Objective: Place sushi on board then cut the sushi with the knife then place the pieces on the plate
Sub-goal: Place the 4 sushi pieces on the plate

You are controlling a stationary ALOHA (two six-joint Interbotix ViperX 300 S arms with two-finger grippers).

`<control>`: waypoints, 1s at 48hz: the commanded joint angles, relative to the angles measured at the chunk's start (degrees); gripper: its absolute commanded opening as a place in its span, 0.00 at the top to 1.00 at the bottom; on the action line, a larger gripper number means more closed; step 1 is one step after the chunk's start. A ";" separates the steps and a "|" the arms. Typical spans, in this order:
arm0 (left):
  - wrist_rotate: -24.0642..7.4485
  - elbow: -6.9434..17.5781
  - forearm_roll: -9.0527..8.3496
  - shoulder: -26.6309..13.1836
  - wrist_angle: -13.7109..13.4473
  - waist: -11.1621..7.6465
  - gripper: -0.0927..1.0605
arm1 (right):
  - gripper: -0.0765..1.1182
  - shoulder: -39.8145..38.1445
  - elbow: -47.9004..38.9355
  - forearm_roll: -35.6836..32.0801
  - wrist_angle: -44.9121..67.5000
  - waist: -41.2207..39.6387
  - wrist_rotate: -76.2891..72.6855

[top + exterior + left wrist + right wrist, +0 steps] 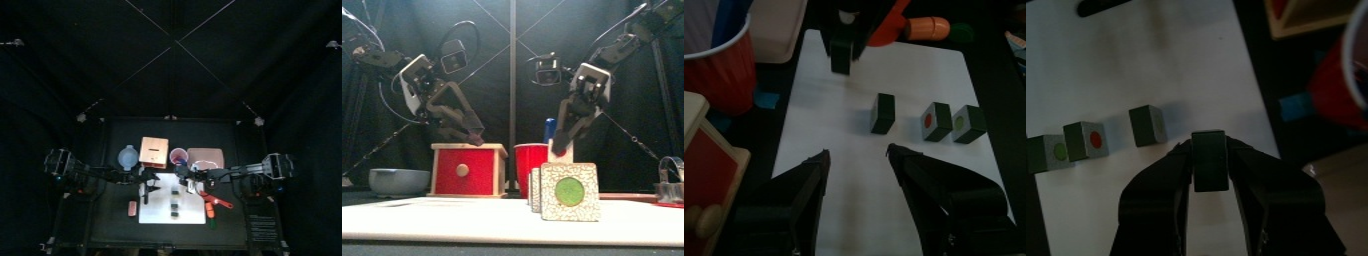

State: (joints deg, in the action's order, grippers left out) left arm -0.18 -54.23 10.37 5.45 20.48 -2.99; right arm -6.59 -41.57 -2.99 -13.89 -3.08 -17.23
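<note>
Sushi block (pixel 1209 165), dark green, sits pinched btw the jaws of the right gripper (pixel 1209 150), which are closed tight on it, over the white board (pixel 1160 60); can't tell if it touches. Three more pieces (pixel 934 120) stand in a row on the board, apart from the held one. Left gripper (pixel 858 153) hangs over the board w/ jaws spread wide, holding nothing. In the top view the board lies at lower centre of frame, w/ the pink tray (pixel 205 157) just behind it to the right & the wooden box (pixel 154 150) and red cup (pixel 178 154) left of the tray. Blue knife (pixel 549 128) stands in the cup.
</note>
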 commanded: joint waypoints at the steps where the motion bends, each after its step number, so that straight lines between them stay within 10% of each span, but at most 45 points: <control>1: -0.18 0.62 -0.09 0.26 0.18 0.18 0.18 | 0.41 -5.89 -1.93 0.97 -0.70 -2.81 0.18; 48: -0.18 0.18 -0.18 -0.88 0.18 1.41 0.18 | 0.28 5.10 -5.19 -2.90 0.44 -23.73 0.18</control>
State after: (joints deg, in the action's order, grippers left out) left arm -0.26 -54.76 10.37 4.22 20.39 -1.76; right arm -0.62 -47.72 -5.98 -13.54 -26.63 -17.14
